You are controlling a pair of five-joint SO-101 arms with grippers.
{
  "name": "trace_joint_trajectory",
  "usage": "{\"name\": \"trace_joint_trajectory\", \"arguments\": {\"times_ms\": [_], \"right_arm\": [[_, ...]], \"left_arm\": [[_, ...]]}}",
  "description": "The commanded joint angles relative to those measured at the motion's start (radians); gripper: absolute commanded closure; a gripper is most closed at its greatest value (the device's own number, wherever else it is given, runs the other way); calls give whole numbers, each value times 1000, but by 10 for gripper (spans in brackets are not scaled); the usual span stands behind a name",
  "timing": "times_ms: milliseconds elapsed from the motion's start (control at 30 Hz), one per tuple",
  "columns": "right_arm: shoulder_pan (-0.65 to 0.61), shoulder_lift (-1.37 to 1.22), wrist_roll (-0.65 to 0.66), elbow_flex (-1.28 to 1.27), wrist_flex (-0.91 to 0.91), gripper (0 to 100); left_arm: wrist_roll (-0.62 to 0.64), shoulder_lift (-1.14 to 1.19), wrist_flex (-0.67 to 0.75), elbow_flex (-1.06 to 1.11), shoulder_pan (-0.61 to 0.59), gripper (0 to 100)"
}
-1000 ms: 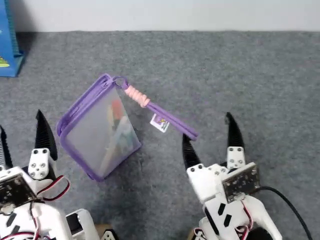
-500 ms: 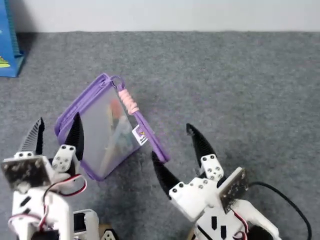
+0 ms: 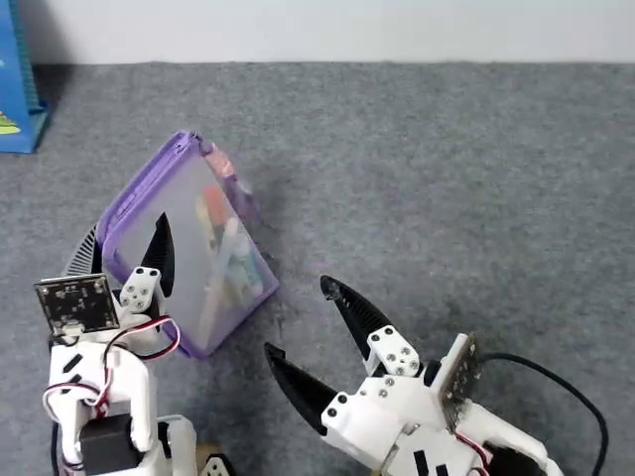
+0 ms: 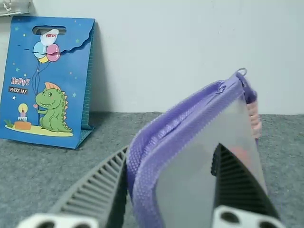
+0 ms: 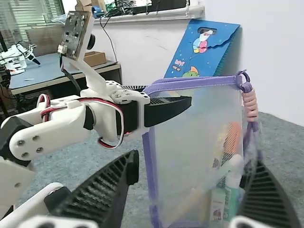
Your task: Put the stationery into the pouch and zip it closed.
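Pouch [image 3: 198, 248] stands on edge on the grey felt table [image 3: 446, 178], leaning, with its clear wall facing the right side and its purple zip band on the upper left. Stationery [image 5: 228, 156] shows through the wall: an orange piece above, white and green ones lower down. A pink coiled strap [image 5: 250, 107] hangs from the ring at the pouch's far top corner.

The left gripper [image 3: 127, 230] straddles the near end of the purple band. Its jaws are spread, with the ribbed one outside the band and touching it, and the dark one over the clear wall. The band is in the gap between them.

The right gripper [image 3: 297, 317] is high above the table, just right of the pouch's near corner and apart from it. Its jaws are wide apart with nothing between them, and they point at the clear wall.

A blue gift bag [image 4: 47, 80] with a dinosaur print stands against the wall, well behind the pouch on the left.
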State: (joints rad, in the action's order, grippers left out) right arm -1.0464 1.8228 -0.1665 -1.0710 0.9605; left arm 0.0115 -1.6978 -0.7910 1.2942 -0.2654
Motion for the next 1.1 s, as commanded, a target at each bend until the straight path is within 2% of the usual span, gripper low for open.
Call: {"name": "trace_joint_trajectory", "arguments": {"times_ms": [0, 100, 267, 433, 700, 833, 900, 1000, 1067], "right_arm": [[-4, -8, -5, 38, -13, 675], [67, -8, -3, -15, -13, 675], [289, -8, 71, -158, -24, 675], [426, -8, 74, -203, -22, 675], [456, -8, 74, -204, -16, 675], [458, -8, 74, -206, -15, 677], [458, -8, 74, -206, -15, 719], [458, -8, 74, -206, -15, 861], [458, -8, 74, -207, -15, 974]], "left_arm": [[6, 3, 12, -13, 3, 743], [8, 3, -54, -53, 8, 743], [8, 3, -153, -151, -5, 743], [8, 3, -169, -269, -95, 743], [8, 3, -175, -415, -183, 743], [8, 3, -264, -420, -189, 754], [8, 3, -319, -412, -187, 814], [2, 3, -377, -395, -167, 969], [-20, 3, -397, -361, -112, 983]]}}
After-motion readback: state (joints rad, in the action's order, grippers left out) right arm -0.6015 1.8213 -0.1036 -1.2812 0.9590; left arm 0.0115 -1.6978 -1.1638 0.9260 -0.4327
